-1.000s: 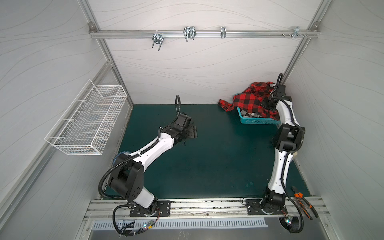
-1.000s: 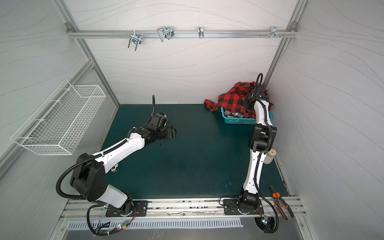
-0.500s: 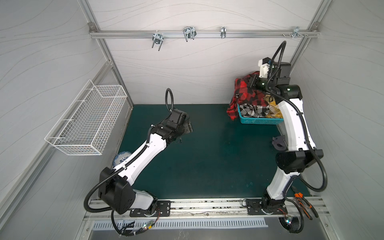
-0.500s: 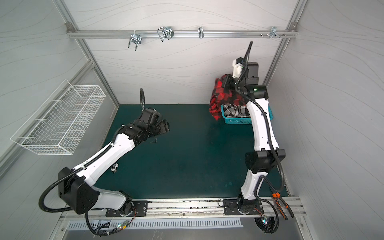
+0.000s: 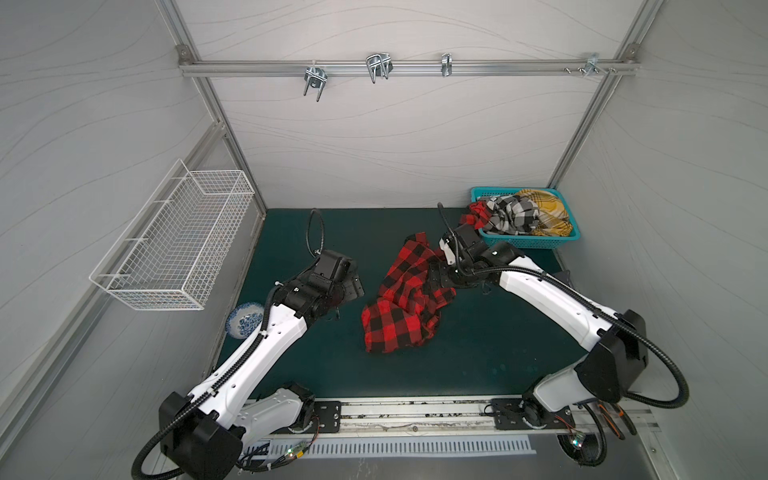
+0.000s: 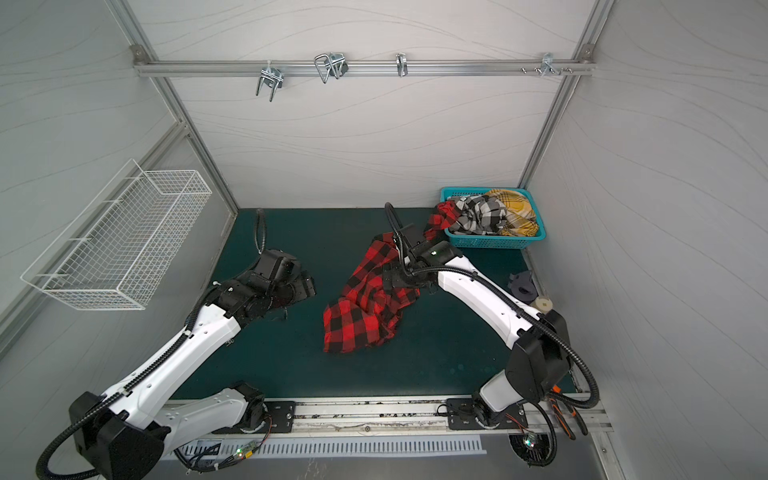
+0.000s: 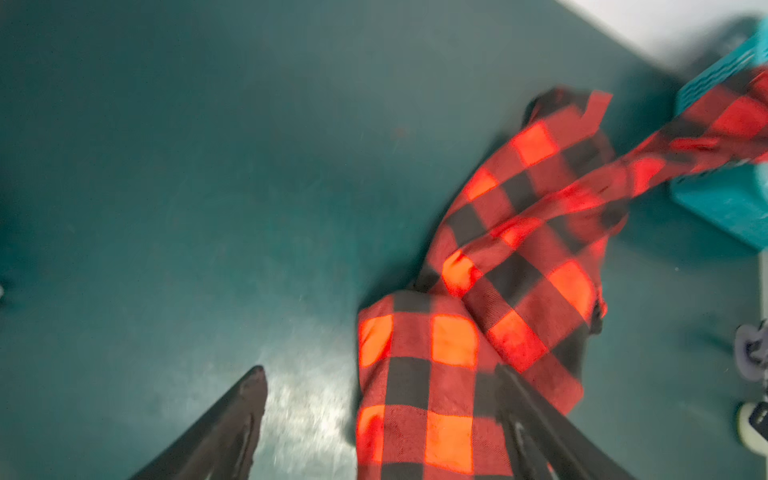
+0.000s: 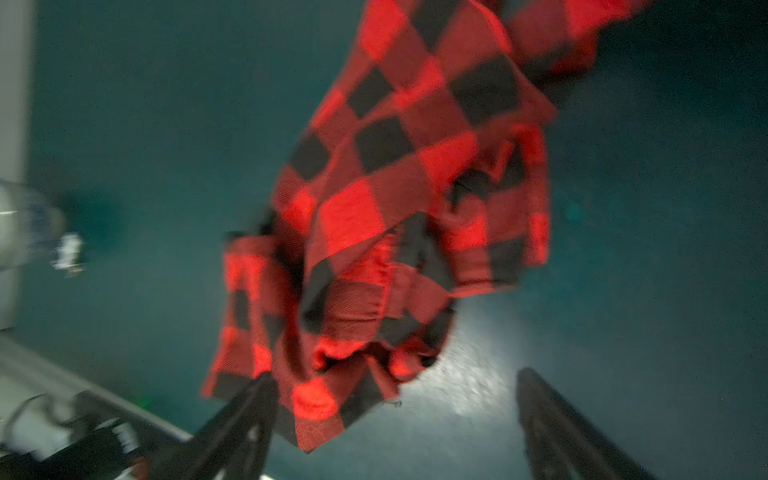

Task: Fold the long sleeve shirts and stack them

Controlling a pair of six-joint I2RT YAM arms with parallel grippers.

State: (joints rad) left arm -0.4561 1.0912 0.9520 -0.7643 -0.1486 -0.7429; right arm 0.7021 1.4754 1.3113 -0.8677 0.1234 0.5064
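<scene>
Your right tool is released at the red shirt, crumpled mid-bench, one end on the basket rim. Left tool released too.

The red shirt has left the basket at the mat's 1 o'clock. It now lies crumpled mid-mat, one sleeve trailing back to the rim. The right gripper, shut before, has opened and dropped low at the shirt's 1 o'clock. The left gripper has drawn back left, off its 9 o'clock. The check shirt and yellow shirt now lie uncovered.
</scene>
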